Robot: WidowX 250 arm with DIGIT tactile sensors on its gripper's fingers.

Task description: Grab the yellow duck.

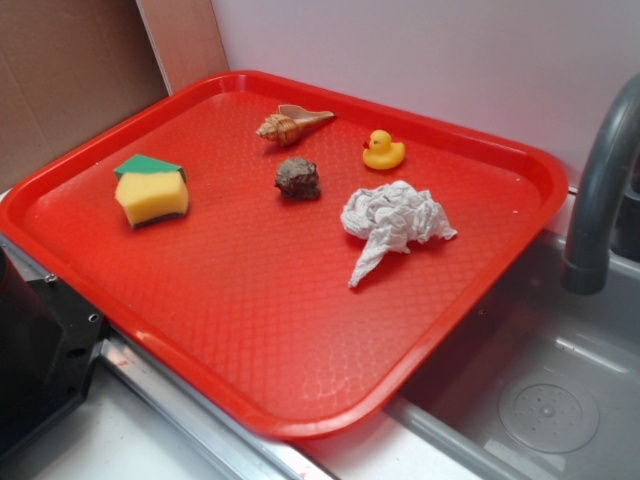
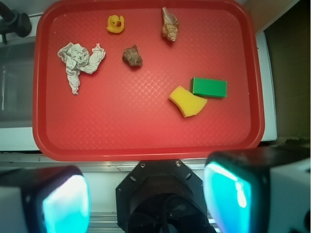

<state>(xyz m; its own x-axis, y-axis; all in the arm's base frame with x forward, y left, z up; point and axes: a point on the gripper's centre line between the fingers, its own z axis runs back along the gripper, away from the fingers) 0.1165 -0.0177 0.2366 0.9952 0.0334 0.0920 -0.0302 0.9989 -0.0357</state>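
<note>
Step in hand, as judged: the approach. The duck (image 1: 383, 150) sat untouched at the far side of the red tray (image 1: 260, 300), upright, beak toward the shell and brown lump. In the wrist view it lay near the top edge, left of centre (image 2: 115, 24).

Neighbours: shell (image 1: 290, 124) to one side, well apart; brown lump (image 1: 298, 178) nearer the tray's middle, apart from the duck; paper nearest, but not touching. Sponge (image 1: 151, 190) lay across the tray, no concern.

Hand (image 2: 148, 196) was spread: two pads showed at the bottom of the wrist view, one (image 2: 65, 204) left and one (image 2: 228, 194) right, with a wide gap and nothing between them. The hand hung high above the near edge of the tray, camera looking almost straight down, so the whole tray was in view. In the exterior view the arm itself was not seen, only a dark block at lower left, unidentifiable.

Notes for a good grasp (judgement):
- Travel across the tray toward the far rim before descending; centre the duck between the pads.
- The duck is small and glossy, likely to squirt out. Close on the body, low, not the round head.
- Keep the pads off the paper on the way down.
- The far rim is near the duck; watch clearance there.
</note>
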